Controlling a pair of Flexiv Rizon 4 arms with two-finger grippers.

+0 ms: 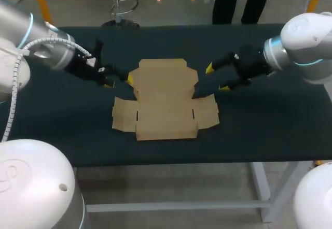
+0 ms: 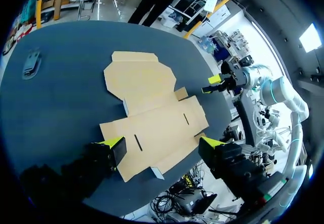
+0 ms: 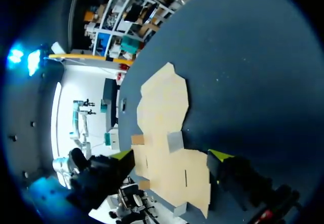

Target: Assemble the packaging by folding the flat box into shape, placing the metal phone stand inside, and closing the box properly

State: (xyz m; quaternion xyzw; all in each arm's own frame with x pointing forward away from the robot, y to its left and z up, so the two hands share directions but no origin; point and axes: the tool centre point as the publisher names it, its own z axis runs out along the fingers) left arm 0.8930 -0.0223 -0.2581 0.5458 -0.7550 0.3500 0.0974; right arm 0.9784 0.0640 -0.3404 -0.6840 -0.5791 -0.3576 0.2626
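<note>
Flat box (image 1: 165, 100) lies fully unfolded on dark table (image 1: 62, 130), only small side tabs creased up, so the folding step looks not begun. Its long axis runs from the lid end to the end with side flaps, crosswise to the line between the two grippers. Left arm (image 1: 36, 42) comes in at the box's left side and right arm (image 1: 295, 42) at its right side, one on each flank. Left gripper (image 1: 119, 80): fingers apart, holding nothing, tips right at the lid's left edge; they don't touch it. Right gripper (image 1: 217, 78): fingers apart too, empty, just beside the box's right edge, a bit further off than the left. Yet the right looks nearer to start, and the box lies straight ahead of both. Metal phone stand (image 2: 31, 64) sits well apart from the box on the left-arm side, about level with the lid end. The left arm is my guess for fetching it.
</note>
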